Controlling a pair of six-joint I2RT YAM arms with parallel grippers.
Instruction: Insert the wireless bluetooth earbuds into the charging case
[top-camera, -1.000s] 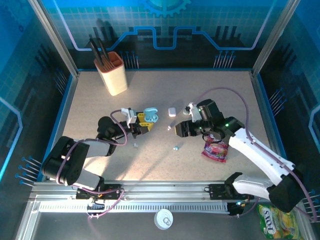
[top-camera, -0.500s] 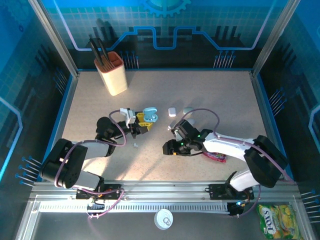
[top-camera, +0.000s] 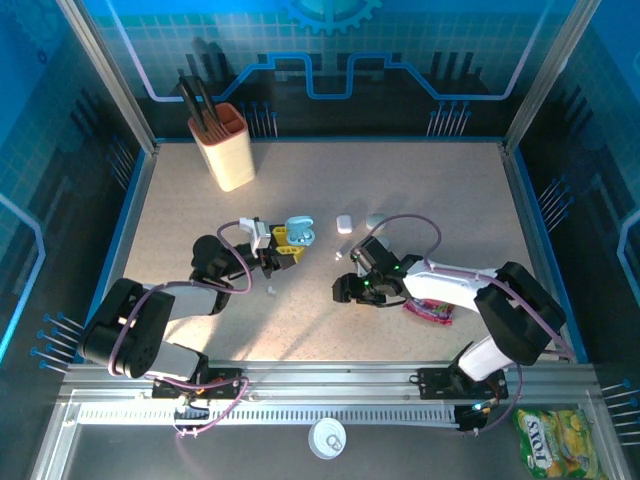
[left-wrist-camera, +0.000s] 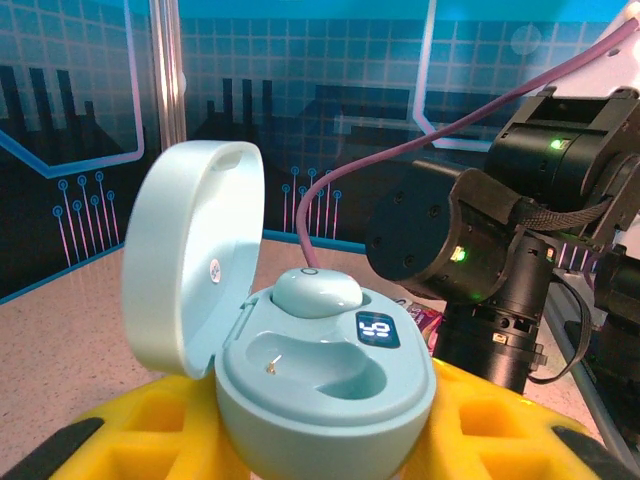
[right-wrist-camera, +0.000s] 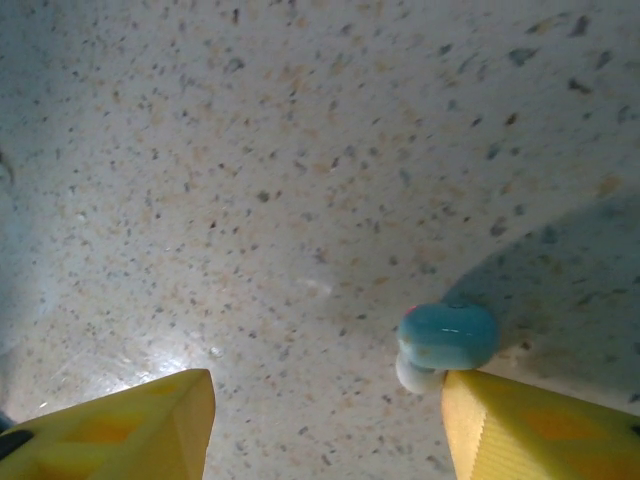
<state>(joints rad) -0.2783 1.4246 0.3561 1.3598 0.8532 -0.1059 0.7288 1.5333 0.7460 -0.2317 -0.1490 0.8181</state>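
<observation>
Seen from above, the right pincer (top-camera: 345, 290) sits low over the surface (top-camera: 450, 200), right of and nearer than the open charging case (top-camera: 300, 231), and its own wrist hides its tips. Its wrist camera shows yellow fingers (right-wrist-camera: 130, 420) spread apart and cut off by the bottom edge, with a light-blue earbud (right-wrist-camera: 448, 336) lying on the surface against one tip, not pinched. The left pincer (top-camera: 283, 247) is clenched on the case, whose inside is too small to read from above. The left wrist camera shows its lid upright and a second earbud (left-wrist-camera: 317, 292) seated in the far well.
</observation>
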